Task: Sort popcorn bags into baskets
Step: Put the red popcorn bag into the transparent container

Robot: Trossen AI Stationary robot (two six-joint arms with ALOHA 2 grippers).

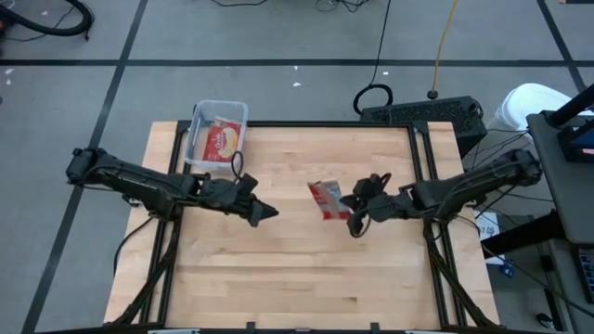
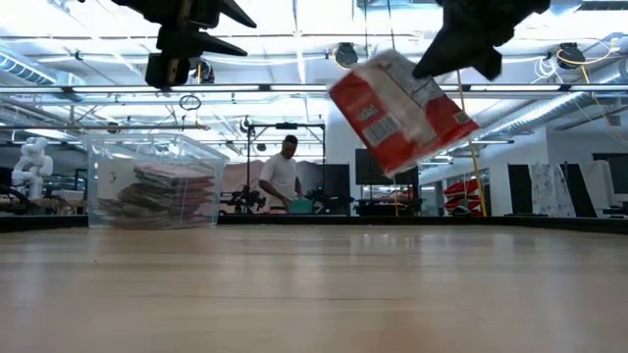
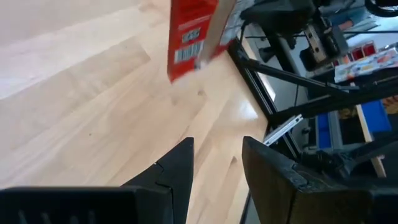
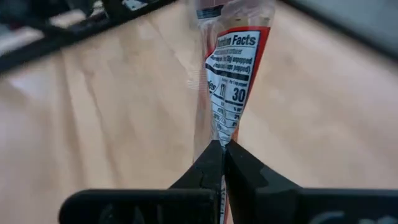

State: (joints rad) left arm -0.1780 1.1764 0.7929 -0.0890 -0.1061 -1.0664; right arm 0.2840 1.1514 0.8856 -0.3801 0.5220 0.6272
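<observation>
The popcorn bag (image 4: 231, 74) carries a panel headed "Nutrition Facts", partly cut off, with the number 30 below.

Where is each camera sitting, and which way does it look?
High view: above the table, looking straight down; both arms show, the left hand empty, the right hand holding a popcorn bag, with the basket at the table's far left corner.
Low view: at table height, looking level into the room; both arms hang from above.
Left wrist view: on the left arm, past its own open fingers.
Right wrist view: on the right arm, its fingers pinching the bag.
All four views share the bag.
</observation>
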